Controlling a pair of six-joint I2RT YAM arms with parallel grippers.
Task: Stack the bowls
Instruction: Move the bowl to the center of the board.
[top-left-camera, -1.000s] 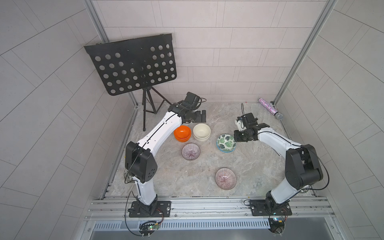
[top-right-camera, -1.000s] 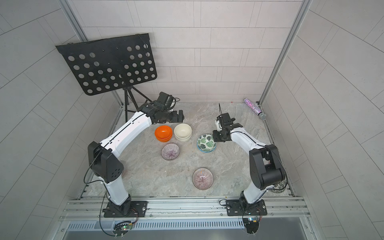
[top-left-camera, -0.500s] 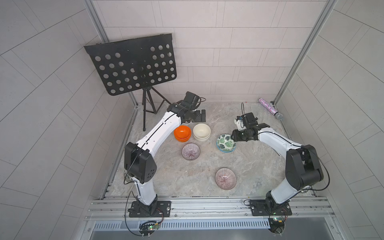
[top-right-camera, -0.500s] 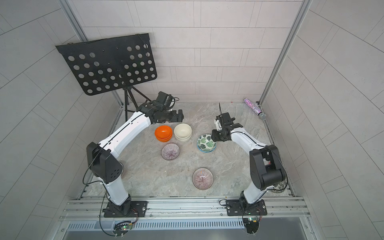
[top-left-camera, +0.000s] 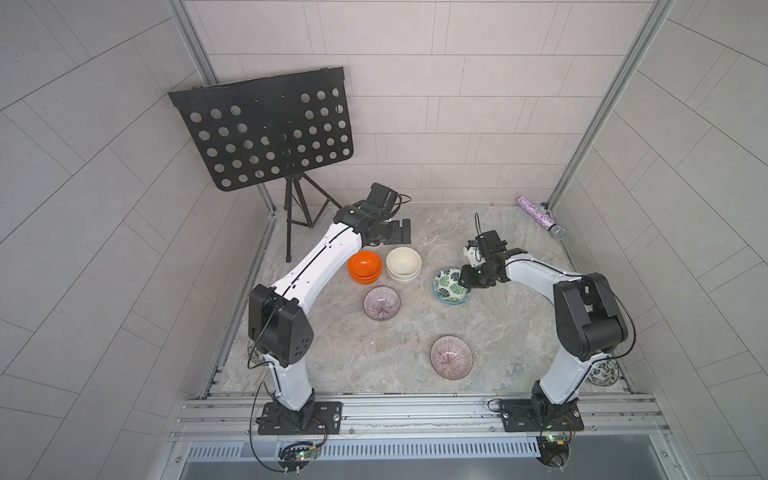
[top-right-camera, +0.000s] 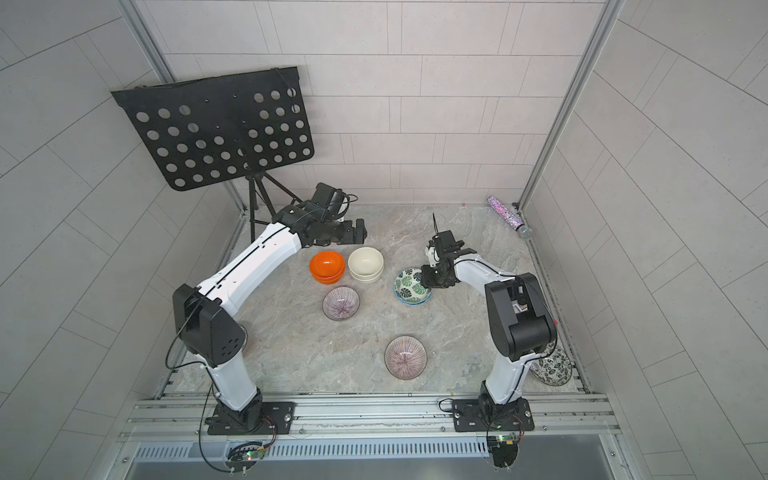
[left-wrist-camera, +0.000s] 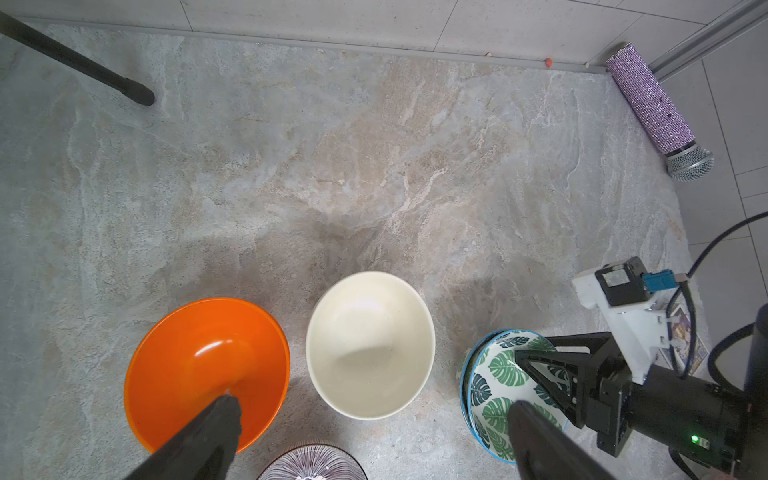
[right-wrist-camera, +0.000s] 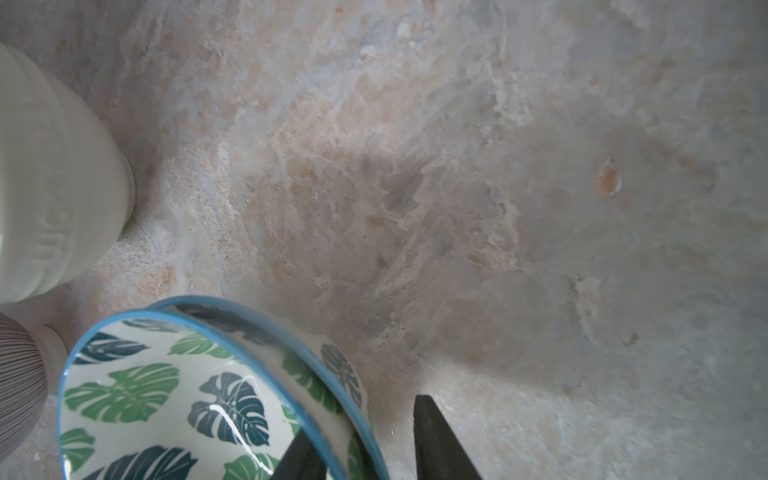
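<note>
Orange bowls (top-left-camera: 365, 267) and cream bowls (top-left-camera: 403, 264) stand as two stacks side by side at the back. One green-leaf bowl (right-wrist-camera: 137, 395) sits askew inside another (top-left-camera: 451, 286). My right gripper (top-left-camera: 467, 279) (right-wrist-camera: 361, 424) straddles their rims on the right, one finger inside, the other outside with a gap to the wall. Two purple striped bowls (top-left-camera: 381, 303) (top-left-camera: 451, 357) lie singly nearer the front. A dark leaf-patterned bowl (top-right-camera: 552, 368) is half hidden behind the right arm's base. My left gripper (top-left-camera: 405, 232) (left-wrist-camera: 372, 415) hovers wide open above the back stacks, holding nothing.
A black perforated music stand (top-left-camera: 266, 129) on a tripod (top-left-camera: 297, 212) stands at the back left, one leg (left-wrist-camera: 83, 62) reaching onto the stone floor. A glittery purple microphone (top-left-camera: 540, 217) lies in the back right corner. Metal rails border the front.
The right gripper has shifted slightly toward the green-leaf bowls and its jaws have come in around their rims. The left arm has hardly moved.
</note>
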